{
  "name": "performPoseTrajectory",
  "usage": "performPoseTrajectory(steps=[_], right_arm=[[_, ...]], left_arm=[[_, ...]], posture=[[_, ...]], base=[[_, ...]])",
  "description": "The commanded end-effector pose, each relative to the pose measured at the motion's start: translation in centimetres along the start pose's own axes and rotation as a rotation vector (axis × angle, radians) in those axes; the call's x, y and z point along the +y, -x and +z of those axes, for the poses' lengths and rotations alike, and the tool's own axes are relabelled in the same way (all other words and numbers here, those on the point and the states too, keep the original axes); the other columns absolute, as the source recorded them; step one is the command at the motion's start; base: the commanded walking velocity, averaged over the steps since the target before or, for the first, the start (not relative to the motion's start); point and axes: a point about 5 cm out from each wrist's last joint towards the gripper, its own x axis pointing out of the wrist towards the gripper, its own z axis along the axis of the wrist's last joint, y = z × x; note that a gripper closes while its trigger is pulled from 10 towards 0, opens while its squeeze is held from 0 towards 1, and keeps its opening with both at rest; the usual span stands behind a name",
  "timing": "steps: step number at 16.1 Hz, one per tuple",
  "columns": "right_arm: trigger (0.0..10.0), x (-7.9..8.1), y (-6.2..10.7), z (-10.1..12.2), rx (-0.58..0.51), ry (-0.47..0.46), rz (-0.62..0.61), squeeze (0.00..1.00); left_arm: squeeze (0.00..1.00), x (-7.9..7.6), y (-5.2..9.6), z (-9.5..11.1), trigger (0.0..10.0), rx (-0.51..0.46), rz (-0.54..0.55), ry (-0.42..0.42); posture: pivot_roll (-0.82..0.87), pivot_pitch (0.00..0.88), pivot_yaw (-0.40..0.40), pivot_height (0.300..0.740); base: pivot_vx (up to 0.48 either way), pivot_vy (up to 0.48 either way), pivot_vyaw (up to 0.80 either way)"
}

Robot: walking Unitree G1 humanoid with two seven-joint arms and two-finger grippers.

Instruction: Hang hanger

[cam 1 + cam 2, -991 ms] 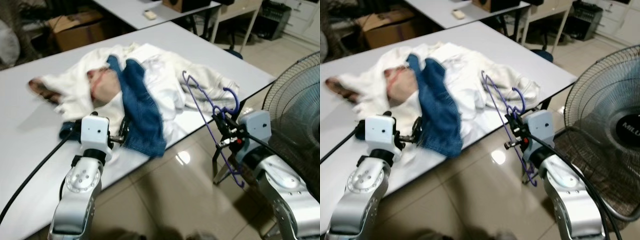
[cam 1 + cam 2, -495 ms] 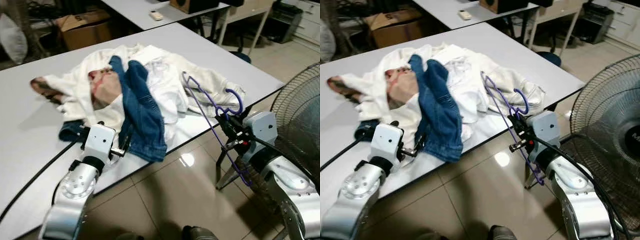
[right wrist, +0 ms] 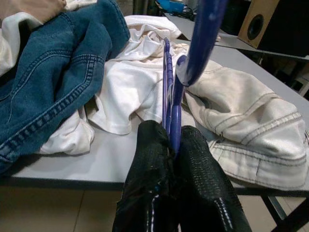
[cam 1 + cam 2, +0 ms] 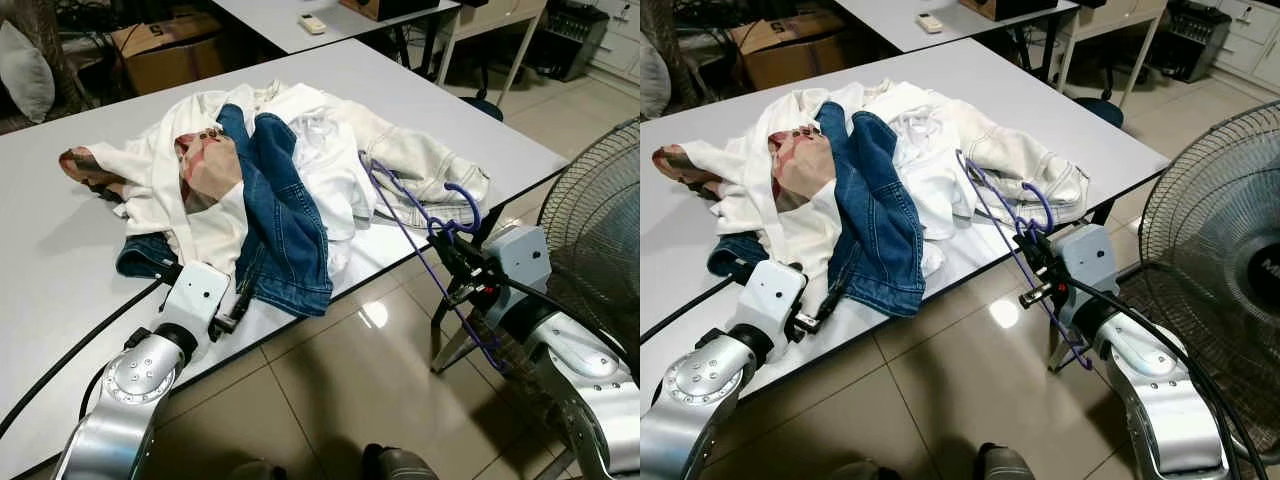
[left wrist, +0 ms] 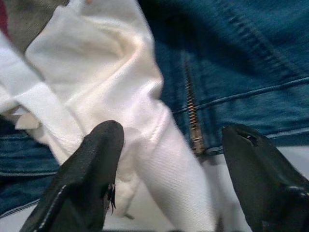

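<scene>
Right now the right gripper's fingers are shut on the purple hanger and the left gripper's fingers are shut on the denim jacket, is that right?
Not quite. The right gripper is shut on the purple hanger, but the left gripper is open: the left wrist view shows its fingers spread apart over the denim jacket and white cloth.
</scene>
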Motion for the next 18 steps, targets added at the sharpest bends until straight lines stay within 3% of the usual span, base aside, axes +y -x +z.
performPoseTrajectory(steps=[1,9,11,18], right_arm=[[10.0,0.1,-0.3,0.3,-0.018,0.020,0.011,0.00],[10.0,0.5,-0.3,0.2,-0.027,0.025,0.016,0.00],[10.0,0.6,-0.4,0.2,-0.029,0.026,0.016,0.00],[10.0,0.5,-0.4,0.2,-0.045,0.025,-0.003,0.00]], left_arm=[[0.00,0.3,-0.2,-0.2,0.0,0.031,0.027,-0.014],[0.00,0.1,-0.2,-0.3,0.0,0.075,0.010,0.056],[0.00,0.0,-0.2,-0.2,0.0,0.072,0.000,0.049],[0.00,-0.1,-0.4,0.8,0.0,0.011,-0.075,0.147]], posture=[[-0.09,0.110,0.051,0.740],[-0.08,0.108,0.062,0.740],[-0.08,0.107,0.063,0.740],[-0.09,0.095,0.080,0.740]], base=[[0.000,0.000,0.00],[0.000,0.000,0.00],[0.000,0.000,0.00],[0.000,0.000,0.00]])
